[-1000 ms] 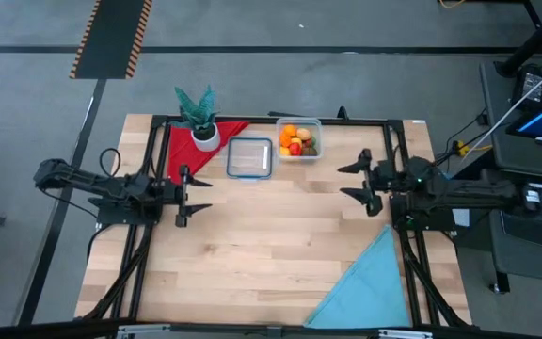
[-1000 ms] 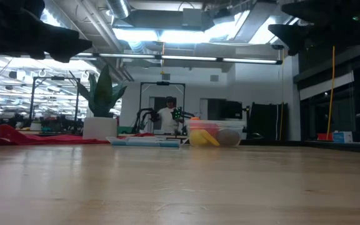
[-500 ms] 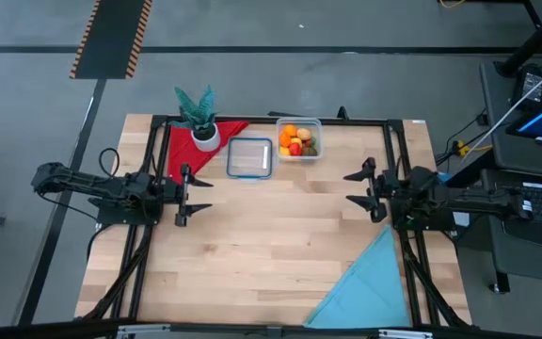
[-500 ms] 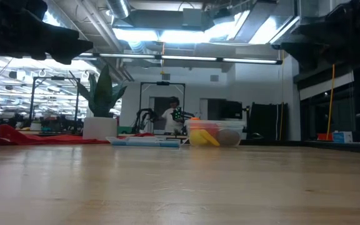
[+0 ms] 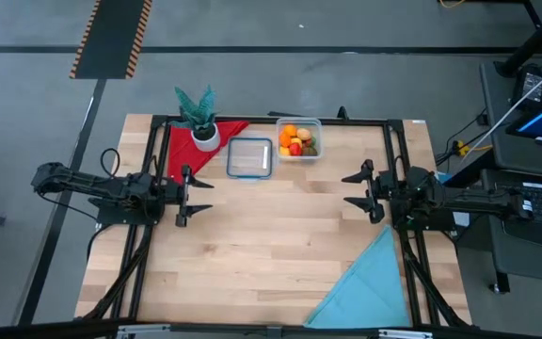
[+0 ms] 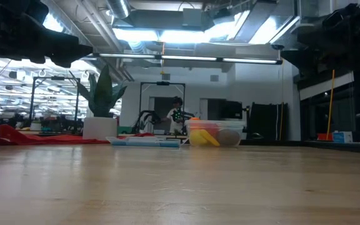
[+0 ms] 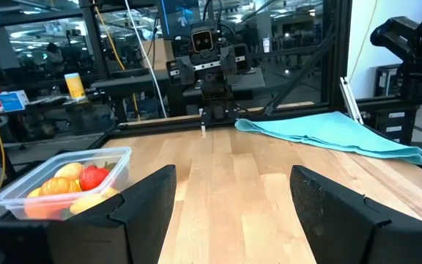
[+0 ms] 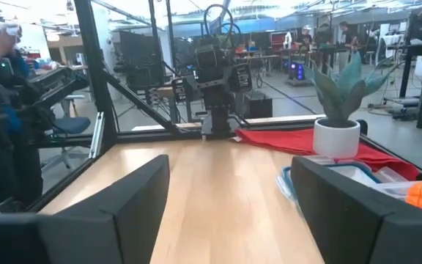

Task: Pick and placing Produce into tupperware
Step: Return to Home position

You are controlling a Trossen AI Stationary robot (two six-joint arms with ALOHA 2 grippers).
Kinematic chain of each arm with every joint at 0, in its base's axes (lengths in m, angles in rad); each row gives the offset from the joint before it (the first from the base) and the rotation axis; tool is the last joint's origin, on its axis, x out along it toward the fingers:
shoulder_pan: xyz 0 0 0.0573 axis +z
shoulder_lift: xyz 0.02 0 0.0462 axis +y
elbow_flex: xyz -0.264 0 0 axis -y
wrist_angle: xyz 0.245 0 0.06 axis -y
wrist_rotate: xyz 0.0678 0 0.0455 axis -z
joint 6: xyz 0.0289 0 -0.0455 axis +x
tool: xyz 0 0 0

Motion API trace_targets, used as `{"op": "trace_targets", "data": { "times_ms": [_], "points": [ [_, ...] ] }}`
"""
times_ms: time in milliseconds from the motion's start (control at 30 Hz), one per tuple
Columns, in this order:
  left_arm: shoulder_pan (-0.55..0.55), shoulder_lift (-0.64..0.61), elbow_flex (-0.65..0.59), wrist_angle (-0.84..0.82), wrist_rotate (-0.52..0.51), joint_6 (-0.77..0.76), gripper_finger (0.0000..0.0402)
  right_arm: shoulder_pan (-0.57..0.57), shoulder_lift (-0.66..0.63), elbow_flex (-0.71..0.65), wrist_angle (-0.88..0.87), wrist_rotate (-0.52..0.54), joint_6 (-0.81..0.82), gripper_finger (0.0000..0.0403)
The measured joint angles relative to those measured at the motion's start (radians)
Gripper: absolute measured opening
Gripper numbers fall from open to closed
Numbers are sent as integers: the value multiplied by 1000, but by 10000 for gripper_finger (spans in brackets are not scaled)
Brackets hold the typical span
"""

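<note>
Bench: pale wooden bench top inside a black frame, with an arm at each side edge.
Near right corner: a light blue cloth, folded to a triangle and lying flat, just beside the right arm's base.
Left gripper: at mid-depth by the left edge, raised off the wood and pointing at the bench centre. Fingers spread wide, nothing between them.
Right gripper: at mid-depth by the right edge, facing the left one and well apart from it. Jaws wide and empty, also held off the wood.
Far edge, middle: a flat clear square lid with a blue rim lies alone.
Far edge, right of lid: the clear rounded-square plastic tupperware tub, upright.
Produce: small orange, yellow, red and green toy pieces, all inside the tub. I see none loose on the wood.
Far left corner: a green potted plant in a white pot on a red cloth.
Task state (judgement): packing looks done, and only parking the arms remains.
Step in hand (judgement): retract each arm along its own line toward its side edge, keeping height and the fingers parted.
Caution: the right arm sits nearest the tub and the blue cloth. Avoid swinging toward the far edge or dipping onto the cloth.
Beyond the bench: a person moves in the room behind.
</note>
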Motion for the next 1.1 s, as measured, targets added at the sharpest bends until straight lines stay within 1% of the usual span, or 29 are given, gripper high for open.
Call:
{"op": "trace_targets", "data": {
  "times_ms": [400,467,533,667,700,800,833,900,1000,1100],
  "points": [
    [0,0,0,0,-1,0,261,0,-1,0,-2,0,-3,287],
    [0,0,0,0,-1,0,261,1,-22,0,-14,0,-3,287],
    [0,0,0,0,-1,0,261,1,-71,0,-27,0,-3,287],
    [0,0,0,0,-1,1,261,1,-274,1,-138,0,12,287],
    [0,0,0,0,-2,1,261,1,-286,2,-149,-2,22,287],
    [0,1,0,5,-4,1,261,0,-262,1,-127,-16,23,287],
    [0,2,0,6,-3,1,261,0,-263,5,-139,-17,-7,287],
    [0,3,0,8,-3,1,261,0,-281,3,-219,-16,-54,287],
    [0,3,0,2,-4,1,261,-8,-281,1,-310,-22,-48,287],
    [0,3,0,6,-5,1,261,-30,-282,1,-317,-26,-17,287]
  ]
}}
